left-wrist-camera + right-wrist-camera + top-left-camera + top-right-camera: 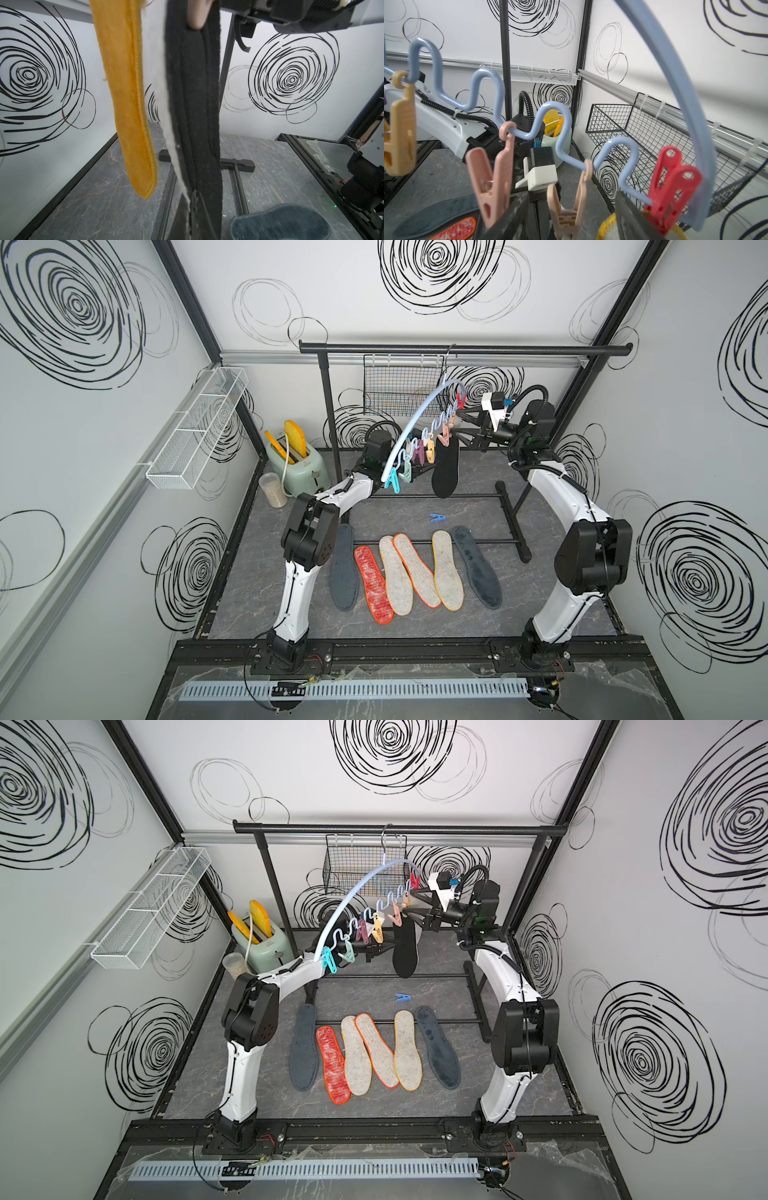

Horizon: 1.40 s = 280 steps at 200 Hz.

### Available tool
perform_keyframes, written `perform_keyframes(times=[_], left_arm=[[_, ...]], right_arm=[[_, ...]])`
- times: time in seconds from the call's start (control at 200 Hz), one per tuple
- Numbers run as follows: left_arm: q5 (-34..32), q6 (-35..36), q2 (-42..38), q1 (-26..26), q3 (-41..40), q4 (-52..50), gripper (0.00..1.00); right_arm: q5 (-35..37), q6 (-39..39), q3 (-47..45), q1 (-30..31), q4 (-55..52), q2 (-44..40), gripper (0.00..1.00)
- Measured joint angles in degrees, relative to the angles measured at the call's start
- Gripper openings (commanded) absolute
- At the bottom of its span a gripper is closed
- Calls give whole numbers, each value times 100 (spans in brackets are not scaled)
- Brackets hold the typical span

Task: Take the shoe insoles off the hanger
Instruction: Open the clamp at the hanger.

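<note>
The pale-blue hanger [415, 423] hangs by its hook from the black rail [465, 349]. A black insole [444, 472] dangles from one of its pale pegs. My left gripper [194, 209] is shut on the lower part of this black insole [195, 104]. A yellow-rimmed insole [124, 93] hangs beside it, clipped by the red peg [670, 182]. My right gripper [571, 220] is open, its fingers standing either side of a beige peg [566, 207] without touching it. Several insoles [415, 572] lie in a row on the table.
A loose blue peg [436, 517] lies on the table behind the row. The rail's black floor bars [457, 541] cross the table. A black wire basket [403, 385] hangs behind the hanger. A mint toaster [297, 466] stands at the back left.
</note>
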Motion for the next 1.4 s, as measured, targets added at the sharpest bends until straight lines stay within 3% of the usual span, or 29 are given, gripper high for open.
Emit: perform_keyframes(times=[0.43, 0.66, 1.04, 1.095, 1.161, 1.236, 1.401], left_arm=[[11, 188, 2, 9, 2, -138, 0], [9, 205, 2, 11, 2, -190, 0], [-144, 306, -177, 20, -289, -448, 0], [-188, 304, -310, 26, -503, -442, 0], [-247, 282, -485, 37, -772, -409, 0], [-304, 251, -743, 59, -1172, -341, 0], [-490, 109, -1309, 85, -2074, -90, 0]], right_arm=[[-136, -26, 140, 229, -227, 136, 40], [-116, -68, 146, 229, -306, 136, 22], [-85, -90, 216, 225, -435, 136, 14], [-85, -87, 219, 223, -435, 136, 19], [-94, -90, 219, 223, -442, 136, 49], [-68, -85, 216, 223, -446, 136, 68], [48, -70, 109, 223, -402, 101, 74]])
